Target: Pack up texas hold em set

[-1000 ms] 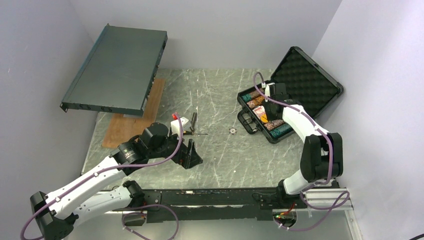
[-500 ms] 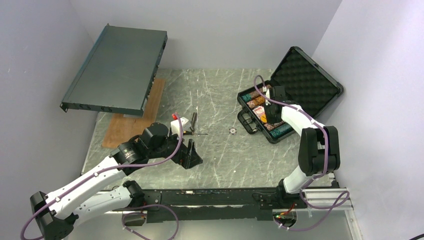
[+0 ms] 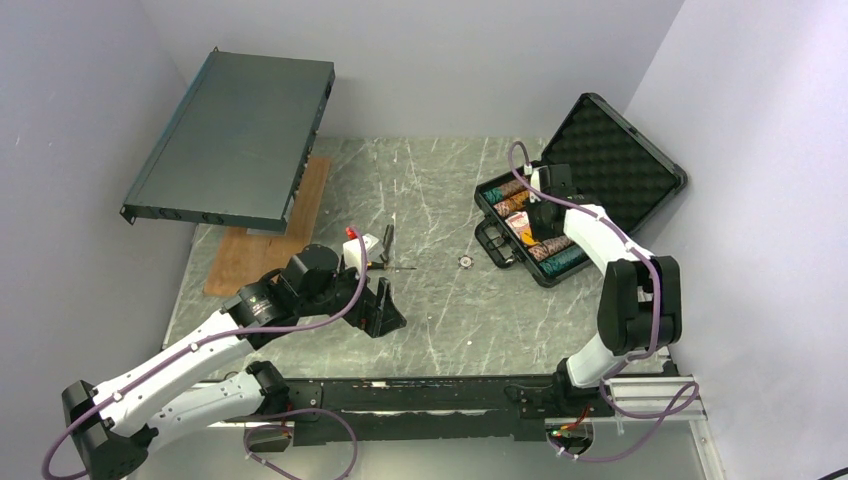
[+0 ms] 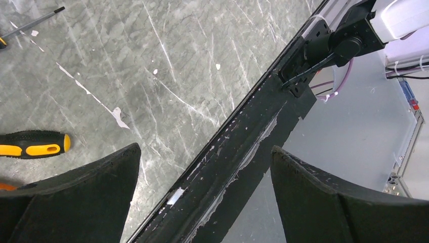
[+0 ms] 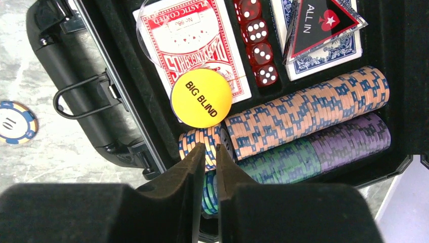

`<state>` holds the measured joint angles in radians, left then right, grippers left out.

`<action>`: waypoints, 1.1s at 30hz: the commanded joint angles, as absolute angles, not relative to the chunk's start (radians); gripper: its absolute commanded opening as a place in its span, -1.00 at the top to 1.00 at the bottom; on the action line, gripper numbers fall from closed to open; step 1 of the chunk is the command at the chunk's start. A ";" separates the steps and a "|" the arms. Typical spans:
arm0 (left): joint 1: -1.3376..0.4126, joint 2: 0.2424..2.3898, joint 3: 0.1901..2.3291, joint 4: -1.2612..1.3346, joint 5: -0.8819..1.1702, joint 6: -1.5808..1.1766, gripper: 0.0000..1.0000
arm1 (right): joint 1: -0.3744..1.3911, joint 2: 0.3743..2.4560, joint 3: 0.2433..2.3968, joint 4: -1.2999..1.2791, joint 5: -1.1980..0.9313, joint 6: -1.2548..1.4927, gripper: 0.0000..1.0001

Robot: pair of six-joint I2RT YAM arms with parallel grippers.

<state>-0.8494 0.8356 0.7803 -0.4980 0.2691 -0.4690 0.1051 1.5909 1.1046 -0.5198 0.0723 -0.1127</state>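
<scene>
Chips (image 5: 303, 101) are being tucked into the case (image 5: 121, 101) by the right gripper (image 5: 209, 147), grasp unclear; left gripper (image 4: 205, 149) is spread. Loose chip (image 5: 15, 121) should be fetched next.

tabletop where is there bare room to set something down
Bare table between the screwdrivers and the black case, bar one loose chip, and the far strip beyond. Crowded: inside the case under the right tool, left around the board.
</scene>
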 commanded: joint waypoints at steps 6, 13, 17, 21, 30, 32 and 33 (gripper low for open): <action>-0.846 0.824 0.816 -0.485 0.282 -0.480 -0.99 | 0.102 1.624 1.066 -0.507 0.163 -0.121 0.79; -0.846 0.834 0.822 -0.486 0.287 -0.482 -0.99 | 0.107 1.628 1.113 -0.537 0.154 -0.125 0.83; -0.846 0.830 0.821 -0.487 0.284 -0.483 -0.99 | 0.113 1.558 1.139 -0.533 0.091 -0.108 0.75; -0.846 0.839 0.823 -0.480 0.293 -0.489 -0.99 | 0.113 1.533 1.141 -0.524 0.093 -0.102 0.54; -0.846 0.833 0.825 -0.486 0.291 -0.492 -0.99 | 0.101 1.607 1.080 -0.494 0.145 -0.122 0.72; -0.846 0.831 0.824 -0.486 0.291 -0.494 -0.99 | 0.101 1.630 1.067 -0.491 0.157 -0.118 0.76; -0.845 0.829 0.824 -0.487 0.291 -0.494 -0.99 | 0.100 1.637 1.065 -0.493 0.163 -0.117 0.78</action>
